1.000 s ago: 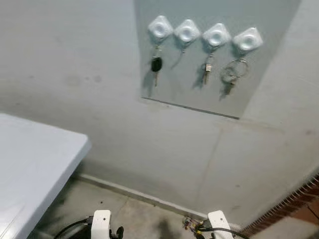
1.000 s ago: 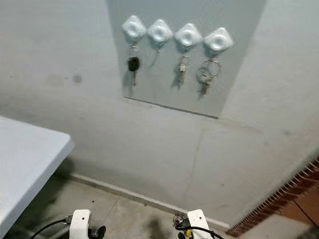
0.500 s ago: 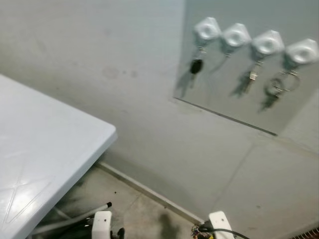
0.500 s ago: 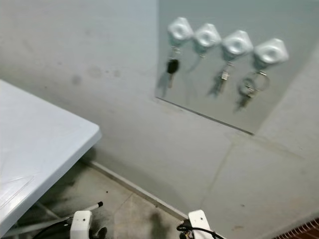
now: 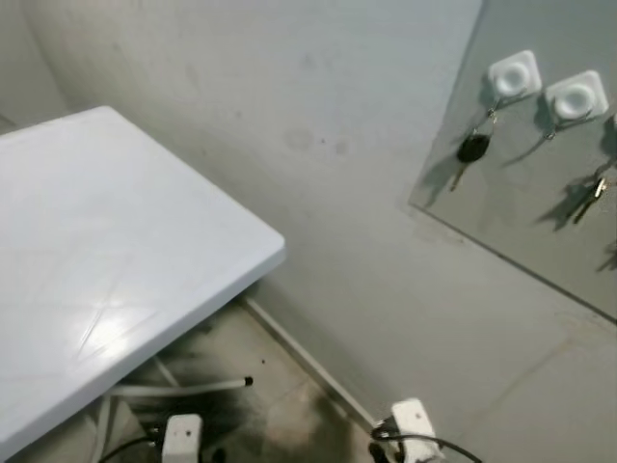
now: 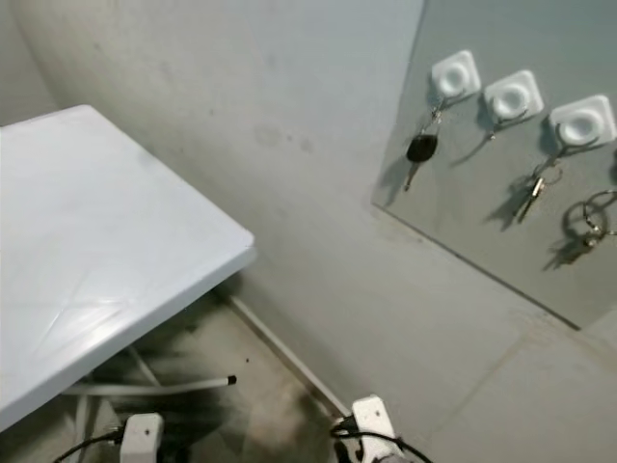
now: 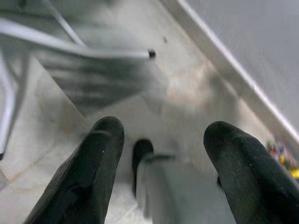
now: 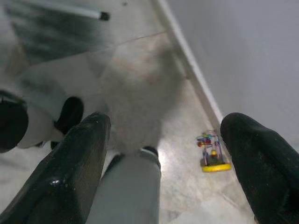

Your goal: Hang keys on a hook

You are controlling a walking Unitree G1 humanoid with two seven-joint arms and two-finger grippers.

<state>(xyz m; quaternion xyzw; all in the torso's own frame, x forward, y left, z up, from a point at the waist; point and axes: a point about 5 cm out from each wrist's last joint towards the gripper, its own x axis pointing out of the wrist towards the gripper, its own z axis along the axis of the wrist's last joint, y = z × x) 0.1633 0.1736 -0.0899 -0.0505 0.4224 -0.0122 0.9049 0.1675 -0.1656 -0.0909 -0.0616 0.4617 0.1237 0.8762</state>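
Right wrist view shows the right gripper [image 8: 163, 163] spread wide and empty above the floor, like the left gripper [image 7: 161, 158]; a small colourful item [image 8: 212, 154] lies by the baseboard, too small to identify. Farther off stands the white surface [image 6: 87, 241]. Beyond, the hooks [image 6: 511, 96] hold keys [image 6: 421, 149]. Best to find loose keys before reaching.

A row of white square plastic hooks [image 6: 455, 74] sits on a grey wall panel [image 6: 482, 227]. A black-headed key [image 6: 420, 149] hangs from the first, a silver key [image 6: 531, 193] from the third, and a ringed key bunch [image 6: 586, 224] beyond.
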